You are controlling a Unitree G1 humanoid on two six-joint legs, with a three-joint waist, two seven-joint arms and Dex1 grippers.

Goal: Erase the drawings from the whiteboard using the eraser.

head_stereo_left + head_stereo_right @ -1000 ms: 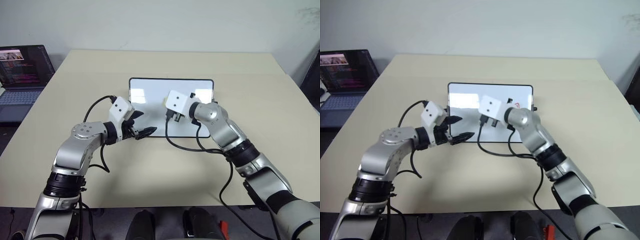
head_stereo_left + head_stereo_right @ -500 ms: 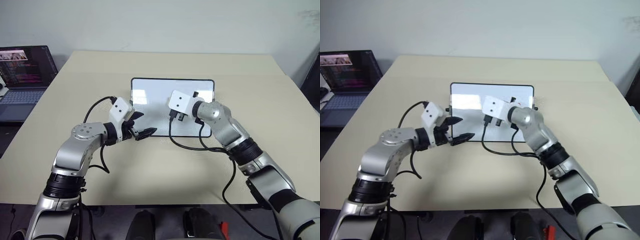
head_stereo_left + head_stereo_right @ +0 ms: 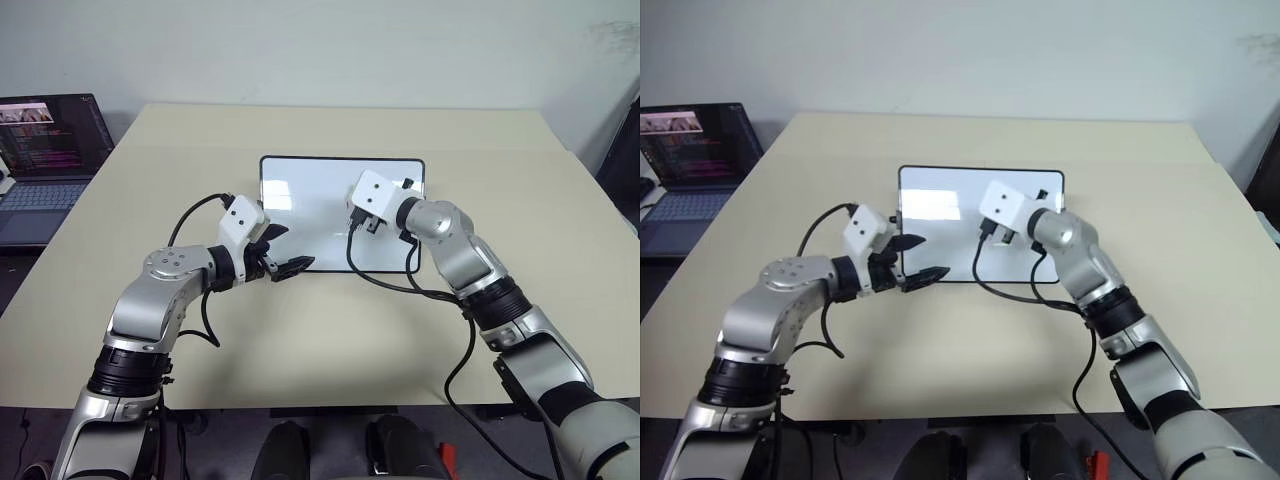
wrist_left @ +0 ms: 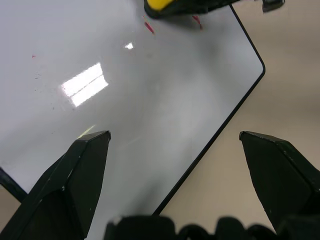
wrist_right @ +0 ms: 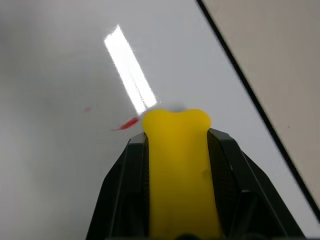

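Note:
The whiteboard [image 3: 310,205] lies flat in the middle of the table. My right gripper [image 5: 177,136] is shut on the yellow eraser [image 5: 177,165] and holds it over the board's right part, near the board's far edge. A short red streak of the drawings [image 5: 127,123] shows just beside the eraser's tip, with a faint red speck [image 5: 87,108] further off. In the left wrist view, the eraser [image 4: 160,4] has two small red marks [image 4: 148,26] next to it. My left gripper [image 3: 290,247] is open at the board's near left corner, holding nothing.
The beige table [image 3: 300,340] has free room all around the board. An open laptop [image 3: 45,150] stands off the table's far left corner. Black cables [image 3: 400,285] from my right wrist loop over the board's near edge onto the table.
My right gripper has carried the eraser to the right and a little farther away across the board. The left arm has not moved.

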